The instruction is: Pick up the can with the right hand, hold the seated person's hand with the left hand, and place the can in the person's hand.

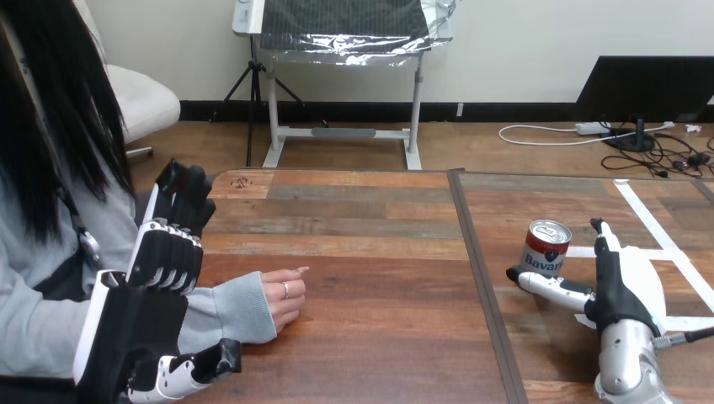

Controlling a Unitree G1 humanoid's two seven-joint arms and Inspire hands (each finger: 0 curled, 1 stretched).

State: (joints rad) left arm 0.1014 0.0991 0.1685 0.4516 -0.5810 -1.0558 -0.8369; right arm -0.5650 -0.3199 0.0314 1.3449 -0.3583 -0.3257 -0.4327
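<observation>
While the right hand spreads its fingers at the can's five o'clock, a lopsided squeeze could topple it — left hand's fingers straight, holding nothing.

1. a robot test lab, by the look of it.
2. white tape strips mark off part of the wooden table.
3. the robot's left hand and right hand are out over that table.
</observation>
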